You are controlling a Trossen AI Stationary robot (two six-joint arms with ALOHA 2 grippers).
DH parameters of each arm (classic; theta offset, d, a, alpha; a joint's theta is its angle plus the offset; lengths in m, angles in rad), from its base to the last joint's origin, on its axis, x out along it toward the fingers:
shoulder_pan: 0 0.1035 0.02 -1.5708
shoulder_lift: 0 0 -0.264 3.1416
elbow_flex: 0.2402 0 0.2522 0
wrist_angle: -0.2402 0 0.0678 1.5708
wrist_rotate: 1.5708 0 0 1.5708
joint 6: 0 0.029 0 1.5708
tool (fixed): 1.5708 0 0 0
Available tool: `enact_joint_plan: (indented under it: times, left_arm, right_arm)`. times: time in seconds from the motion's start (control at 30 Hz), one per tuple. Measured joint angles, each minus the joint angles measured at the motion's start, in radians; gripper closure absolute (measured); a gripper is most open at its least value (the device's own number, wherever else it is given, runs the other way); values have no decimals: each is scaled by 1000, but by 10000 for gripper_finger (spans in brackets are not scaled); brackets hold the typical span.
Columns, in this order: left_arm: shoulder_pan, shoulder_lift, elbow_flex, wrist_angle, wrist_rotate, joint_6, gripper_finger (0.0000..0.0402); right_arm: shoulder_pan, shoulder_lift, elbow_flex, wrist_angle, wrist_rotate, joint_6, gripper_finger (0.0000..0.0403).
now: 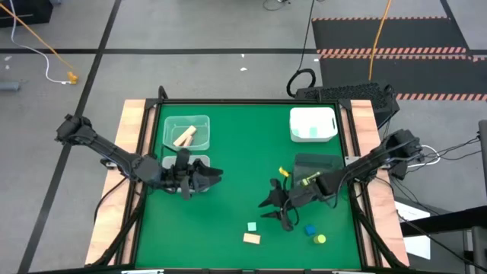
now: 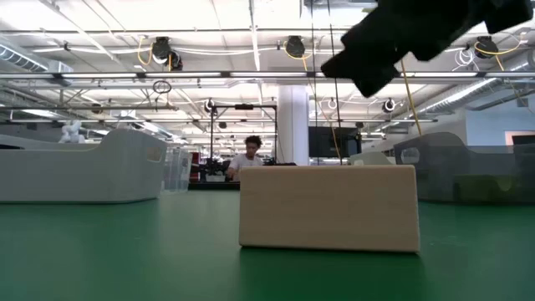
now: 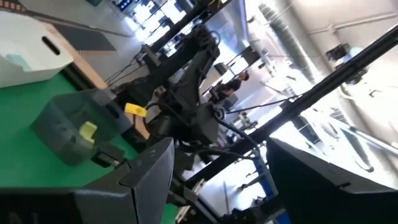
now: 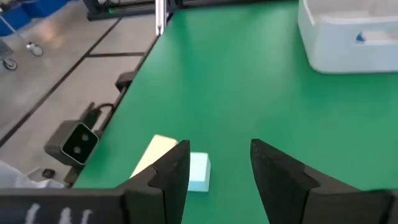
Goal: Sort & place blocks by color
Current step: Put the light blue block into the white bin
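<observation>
Four loose blocks lie flat on the green mat near its near edge: a mint green block (image 1: 252,227), a tan block (image 1: 252,238), a blue block (image 1: 310,230) and a yellow cylinder (image 1: 320,239). My right gripper (image 1: 276,210) hangs open above the mat, right of the mint block and touching nothing. In its wrist view the right gripper (image 4: 221,165) looks down past the mint block (image 4: 199,171) and the tan block (image 4: 155,154). The tan block (image 2: 328,207) stands large in the middle of the low view. My left gripper (image 1: 205,181) is open and empty over the mat's left part, by the clear bins.
A clear bin (image 1: 187,131) at the far left holds tan blocks. A second clear bin (image 1: 199,160) sits just nearer. A white bin (image 1: 313,124) holds a mint block, and a dark grey bin (image 1: 316,164) holds a yellow block (image 3: 87,129). Open mat lies in the middle.
</observation>
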Motion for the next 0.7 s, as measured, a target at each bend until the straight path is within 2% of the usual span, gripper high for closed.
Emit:
enact_joint_plan:
  times: [0.2, 0.5, 0.7]
  left_arm:
    - [-1, 79, 0, 94, -3, -9, 146]
    - [-14, 179, 0, 185, -2, -49, 146]
    - [-15, 198, 0, 186, -2, -113, 146]
  right_arm:
    - [32, 112, 0, 123, -3, 5, 245]
    - [39, 282, 0, 450, -83, -16, 245]
    - [39, 339, 0, 507, -22, -109, 245]
